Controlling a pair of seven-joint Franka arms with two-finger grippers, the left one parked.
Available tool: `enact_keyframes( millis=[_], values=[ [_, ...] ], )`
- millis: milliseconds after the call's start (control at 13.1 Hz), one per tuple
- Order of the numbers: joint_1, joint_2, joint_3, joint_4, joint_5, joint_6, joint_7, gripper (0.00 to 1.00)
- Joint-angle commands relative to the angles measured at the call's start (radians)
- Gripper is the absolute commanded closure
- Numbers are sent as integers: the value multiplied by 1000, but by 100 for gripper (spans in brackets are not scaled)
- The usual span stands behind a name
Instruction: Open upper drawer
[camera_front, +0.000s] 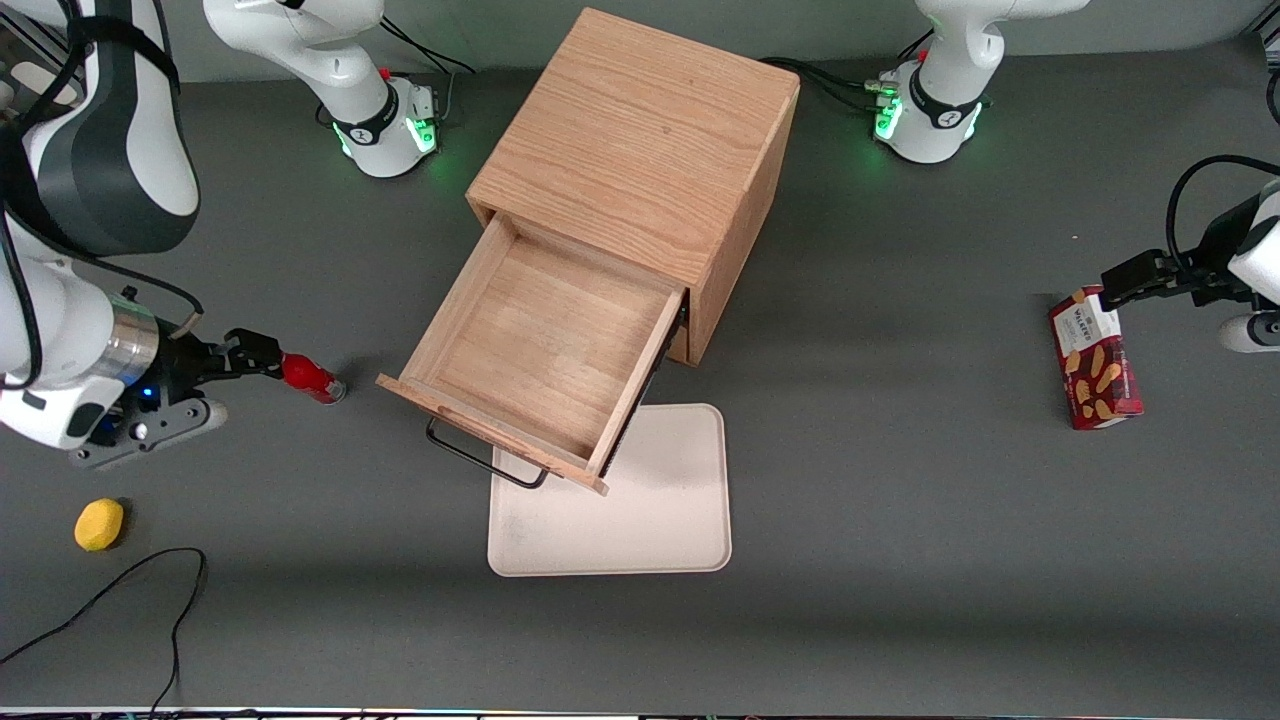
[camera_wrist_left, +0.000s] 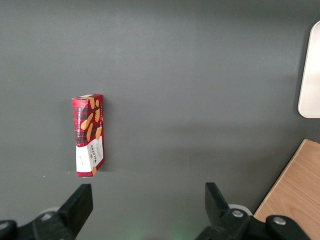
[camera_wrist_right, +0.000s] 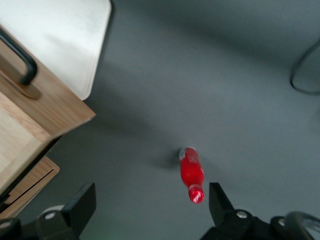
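Note:
The upper drawer of the light-oak cube cabinet stands pulled far out toward the front camera, and its wooden box holds nothing. Its long black wire handle hangs over a white tray. My right gripper is open and holds nothing, apart from the drawer, toward the working arm's end of the table. It hovers high above a small red bottle lying on the table. In the right wrist view the gripper is wide open, the bottle lies close to one finger, and the drawer front and handle show.
A white tray lies in front of the cabinet, partly under the open drawer. A yellow round object and a black cable lie nearer the front camera than the gripper. A red biscuit box lies toward the parked arm's end.

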Motion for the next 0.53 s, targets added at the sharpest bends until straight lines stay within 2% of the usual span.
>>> enact_keyframes(
  millis=[0, 229, 458],
  values=[
    [10, -181, -38, -238, -20, 73, 130, 0],
    [8, -192, -56, -235, -14, 16, 244, 0],
    [13, -195, -53, -186, 19, -80, 322, 0]
  ],
)
